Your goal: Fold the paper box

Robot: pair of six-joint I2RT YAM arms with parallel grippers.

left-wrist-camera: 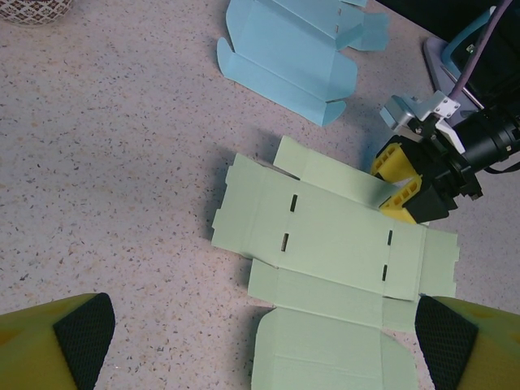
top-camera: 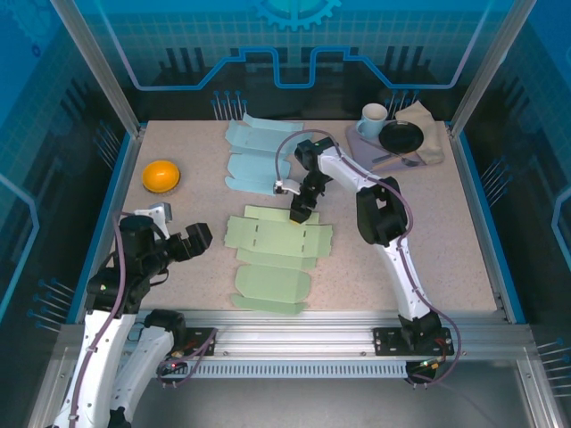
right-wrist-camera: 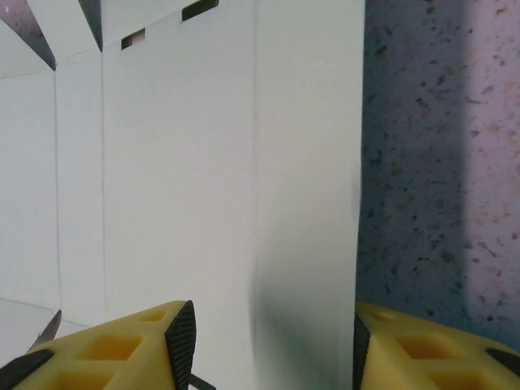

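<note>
Speckled tabletop (top-camera: 446, 232) bears green box blank (top-camera: 277, 241), flap between right jaws.

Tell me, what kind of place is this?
Probably a robot lab test cell. A left arm and a right arm are bolted along the near edge of the table, clear panels in metal framing wall it in, and flat paper box cutouts lie ready for folding.
</note>
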